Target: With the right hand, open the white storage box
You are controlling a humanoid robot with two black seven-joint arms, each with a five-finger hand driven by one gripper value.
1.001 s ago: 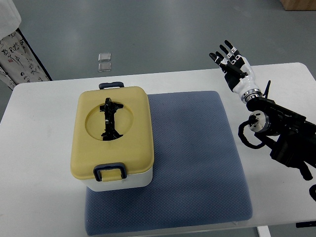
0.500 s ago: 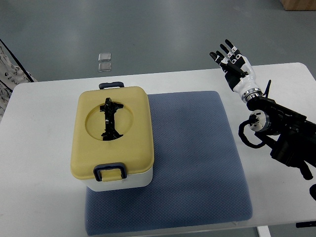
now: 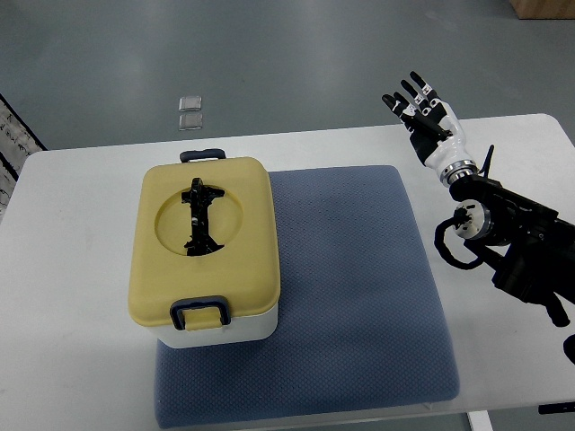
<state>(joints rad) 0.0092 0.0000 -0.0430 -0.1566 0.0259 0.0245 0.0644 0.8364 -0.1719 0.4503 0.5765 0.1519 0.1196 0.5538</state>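
Since last frame your right hand (image 3: 428, 124) barely moved, upper right, fingers (image 3: 406, 95) spread, empty | one yellow-lidded white storage box (image 3: 207, 251), closed | one blue mat (image 3: 359, 296) | white table (image 3: 63, 296)

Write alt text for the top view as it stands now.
A closed white storage box with a yellow lid sits on a blue mat's left side, on a white table. The right hand hovers far right of it, fingers spread, holding nothing.

The patterned cloth (image 3: 11, 144) at the left edge has drawn back, now nearly out of view.
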